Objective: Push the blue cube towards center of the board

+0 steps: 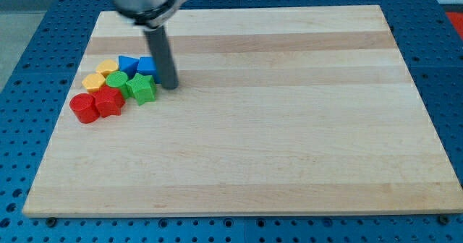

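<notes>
Blocks sat bunched at the board's (239,127) left side, and you would have found the blue cube (147,66) at the cluster's upper right, partly hidden behind the rod. My tip (169,86) stood just right of the green star (142,88) and just below the cube. This arm carried no jaws; beside those lay another blue block (128,64), two yellow (108,69) (93,82), a green (116,79) and two red (109,100) (84,107).

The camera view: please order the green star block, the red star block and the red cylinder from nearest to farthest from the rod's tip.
Measured from my tip:
1. The green star-shaped block, just to the tip's left in the view.
2. The red star-shaped block, farther left and lower.
3. The red cylinder block, leftmost, at the cluster's lower end.
</notes>
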Action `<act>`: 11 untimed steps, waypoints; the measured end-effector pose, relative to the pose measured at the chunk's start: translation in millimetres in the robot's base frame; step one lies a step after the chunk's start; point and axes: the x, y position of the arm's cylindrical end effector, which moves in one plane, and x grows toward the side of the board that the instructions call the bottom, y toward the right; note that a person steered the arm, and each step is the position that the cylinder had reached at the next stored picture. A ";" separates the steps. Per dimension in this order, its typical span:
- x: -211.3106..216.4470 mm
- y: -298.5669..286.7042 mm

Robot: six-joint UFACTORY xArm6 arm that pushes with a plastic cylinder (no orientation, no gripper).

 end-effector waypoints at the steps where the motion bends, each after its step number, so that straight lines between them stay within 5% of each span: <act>1: -54.4 23.5; 3: -93.8 -101.7; 4: -51.9 -194.5; 6: -26.3 -180.7; 10: -24.1 -7.7; 11: -23.7 -23.2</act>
